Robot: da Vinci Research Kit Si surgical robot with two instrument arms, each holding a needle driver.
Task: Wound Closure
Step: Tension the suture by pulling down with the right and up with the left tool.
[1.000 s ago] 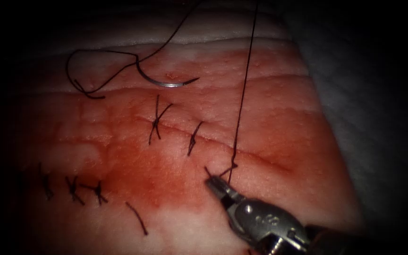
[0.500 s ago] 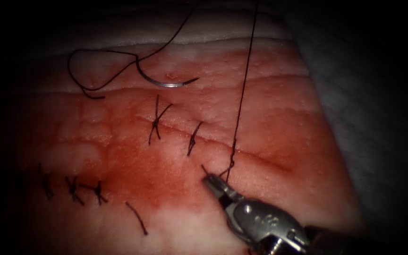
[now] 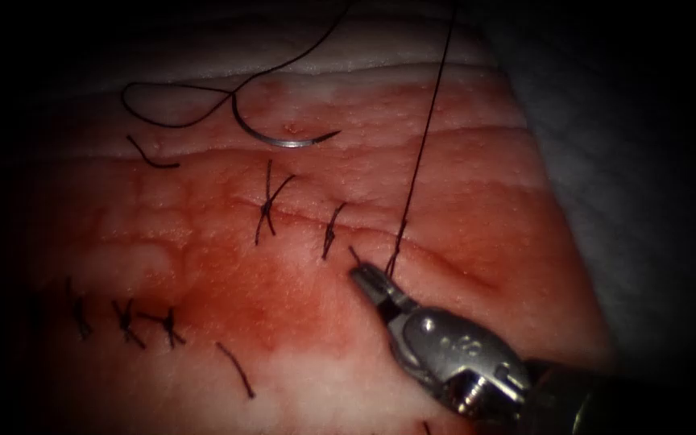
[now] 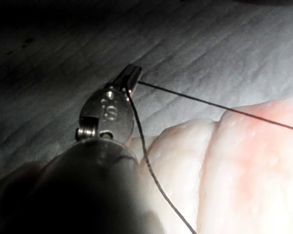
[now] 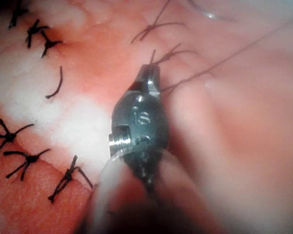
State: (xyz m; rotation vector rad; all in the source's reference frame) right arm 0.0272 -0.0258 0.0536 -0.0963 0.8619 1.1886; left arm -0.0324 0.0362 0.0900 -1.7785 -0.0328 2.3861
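My right tool (image 3: 368,282) comes in from the lower right, its jaws (image 5: 149,80) shut on the short end of the thread at the newest stitch (image 3: 392,258) on the cut (image 3: 300,221). From that stitch the long thread (image 3: 420,153) runs taut up and out of the endoscope view. Off the tissue's edge, my left tool (image 4: 131,78) is shut on this thread (image 4: 210,105). The curved needle (image 3: 283,141) lies free on the tissue's surface beyond the cut, up and to the left, held by neither tool, with thread looping off its tail (image 3: 163,121).
Two tied stitches (image 3: 266,205) (image 3: 329,234) sit on the cut left of the newest one. Several more knots (image 3: 126,318) line the lower left. Loose cut ends (image 3: 235,369) (image 3: 153,157) lie on the tissue. Red fluid stains the tissue (image 3: 227,290). Grey cloth (image 3: 606,161) lies at the right.
My right tool has moved up toward the cut with the short end, and the twist in the thread has drawn down onto the cut. The slack loop by the needle has shrunk.
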